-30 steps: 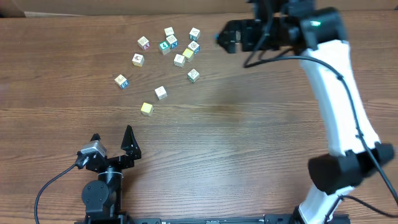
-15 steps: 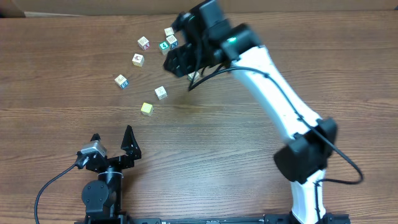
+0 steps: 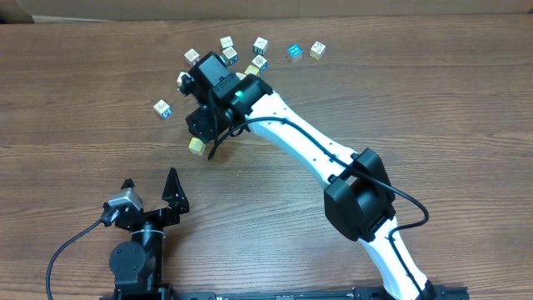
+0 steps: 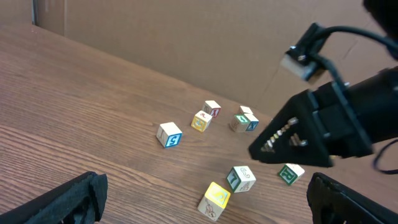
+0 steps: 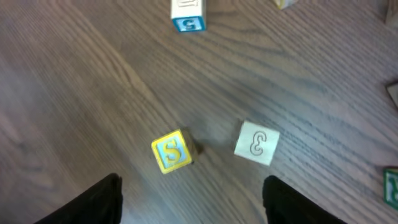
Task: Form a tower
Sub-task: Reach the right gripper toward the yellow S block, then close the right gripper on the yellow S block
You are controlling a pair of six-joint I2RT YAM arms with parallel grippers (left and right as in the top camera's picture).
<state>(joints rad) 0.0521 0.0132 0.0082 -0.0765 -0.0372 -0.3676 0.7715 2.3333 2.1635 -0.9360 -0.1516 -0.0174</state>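
No tower stands yet; loose cubes point(image 3: 260, 43) lie toward far edge of desk point(image 3: 450, 108). Right fingers point(image 5: 102, 199) apart, hovering over yellow cube point(image 5: 172, 150) and pale cube point(image 5: 256, 143), probably lining up a pick. Left fingers point(image 3: 173, 185) apart, parked at near edge.

Cardboard wall point(image 4: 186, 37) stands behind the wooden table point(image 3: 433, 92).

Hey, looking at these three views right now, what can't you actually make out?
- Overhead: the right arm covers whatever cubes lie under its wrist, and its own jaws.
- Right wrist: the blue-edged cube is cut off by the top edge, a green-printed cube by the right edge.
- Left wrist: the print on the far cubes is too small to read.
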